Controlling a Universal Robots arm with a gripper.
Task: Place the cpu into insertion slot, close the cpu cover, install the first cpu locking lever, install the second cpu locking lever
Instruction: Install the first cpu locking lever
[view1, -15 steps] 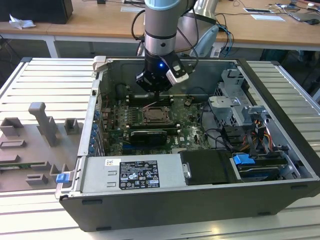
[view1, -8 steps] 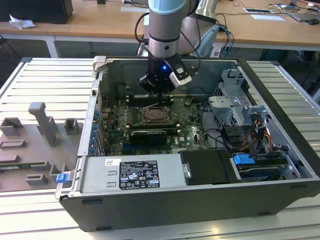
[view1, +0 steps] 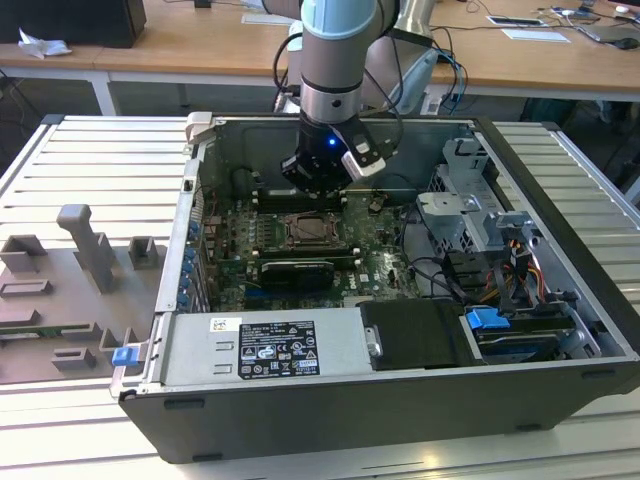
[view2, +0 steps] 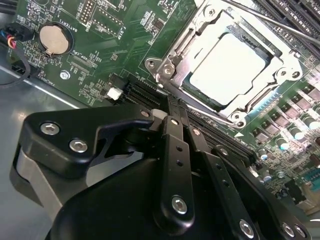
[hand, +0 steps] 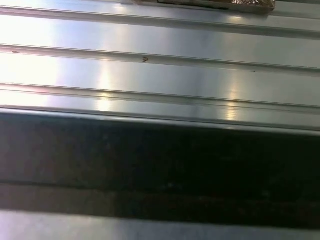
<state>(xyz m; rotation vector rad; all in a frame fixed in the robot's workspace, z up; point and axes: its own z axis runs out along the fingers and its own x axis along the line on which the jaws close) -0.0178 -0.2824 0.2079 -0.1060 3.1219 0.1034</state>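
Scanning the exterior view from its left, grey plastic fixtures (view1: 80, 270) sit on the ribbed metal table (view1: 70, 160) in the left part of the frame, and the open computer case (view1: 400, 390) fills the middle and right. Near the centre, the end effector (view1: 322, 178) hangs inside the case just above the insertion slot (view1: 312, 231) on the green motherboard (view1: 370, 255). In the second wrist view a round coin battery (view2: 53, 39) lies in the upper left of the frame; the end effector (view2: 170, 117) occupies the lower half, its fingers (view2: 172, 131) drawn narrow together with nothing between them. In the upper right of that frame the cpu (view2: 230, 65) lies seated in the slot, with the cpu cover (view2: 195, 47) folded flat down around it, its cut-out framing the pale chip. A thin metal locking lever (view2: 187, 104) runs along the socket's near edge just past the fingertips. Placing and covering look finished; whether either lever is latched I cannot tell, so that stage seems to be in hand.
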